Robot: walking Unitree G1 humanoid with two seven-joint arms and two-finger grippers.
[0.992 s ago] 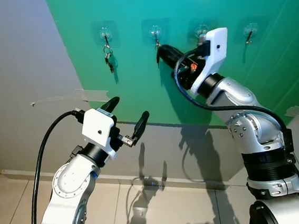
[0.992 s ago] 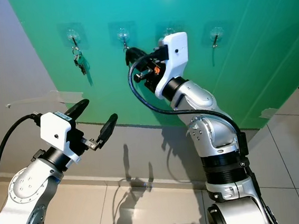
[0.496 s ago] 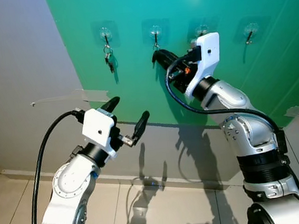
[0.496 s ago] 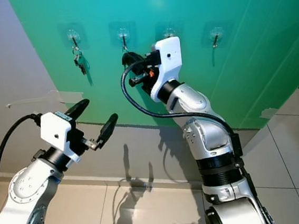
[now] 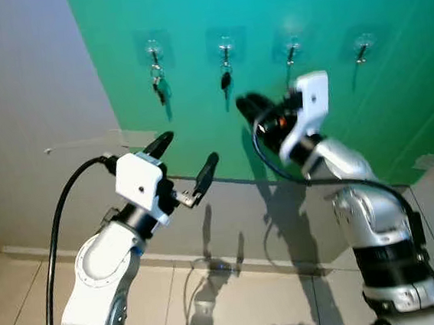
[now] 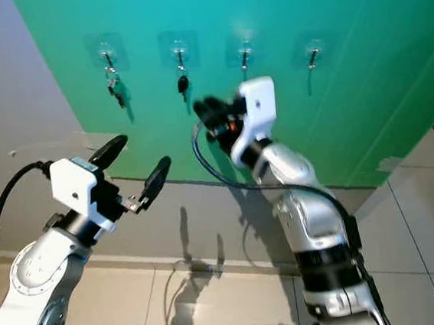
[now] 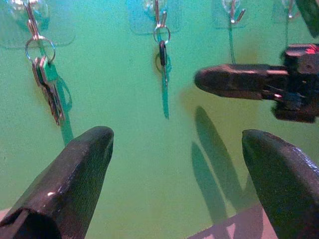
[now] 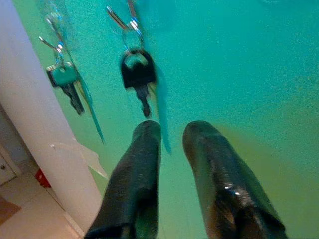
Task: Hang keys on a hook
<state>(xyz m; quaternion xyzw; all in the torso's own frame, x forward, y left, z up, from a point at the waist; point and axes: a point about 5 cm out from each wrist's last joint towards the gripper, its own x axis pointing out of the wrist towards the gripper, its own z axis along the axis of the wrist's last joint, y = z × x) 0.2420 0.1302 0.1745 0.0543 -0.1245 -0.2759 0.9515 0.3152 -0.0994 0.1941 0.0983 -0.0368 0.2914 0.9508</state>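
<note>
Green wall panel [image 5: 326, 14] beside a grey wall [image 5: 25, 89]

Below the panel the wall is pale grey, with a baseboard [image 5: 211, 264] and light floor tiles [image 5: 216, 308]. Strong light casts dark shadows [image 5: 279, 210] on the lower wall.
</note>
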